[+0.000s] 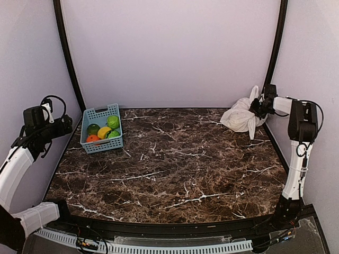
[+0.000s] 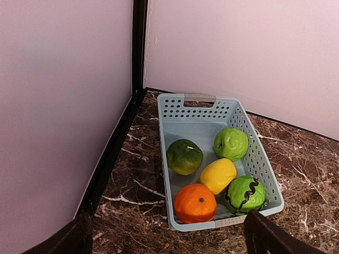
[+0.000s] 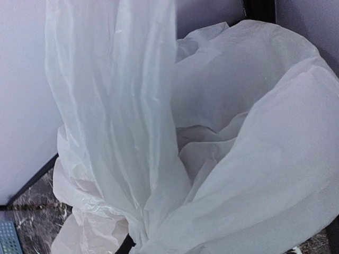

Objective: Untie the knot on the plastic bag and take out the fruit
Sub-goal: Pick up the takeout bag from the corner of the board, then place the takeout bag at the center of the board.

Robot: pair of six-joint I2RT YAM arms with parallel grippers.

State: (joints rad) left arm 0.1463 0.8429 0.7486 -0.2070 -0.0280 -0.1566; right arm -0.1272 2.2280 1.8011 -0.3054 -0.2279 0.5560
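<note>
Top external: plastic bag [image 1: 241,119] crowds far-right table [image 1: 175,159] corner.

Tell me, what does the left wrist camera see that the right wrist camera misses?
Only the left wrist view: the five fruits in the blue lattice basket, one orange, one yellow, three green. Only the right wrist view: the crinkly white plastic bag, filling nearly the whole picture. Both: a bit of dark marble tabletop and pale wall.

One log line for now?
bag: far-right corner | right end effector: at bag, grip unclear | left end effector: open, by basket holding five fruit
</note>
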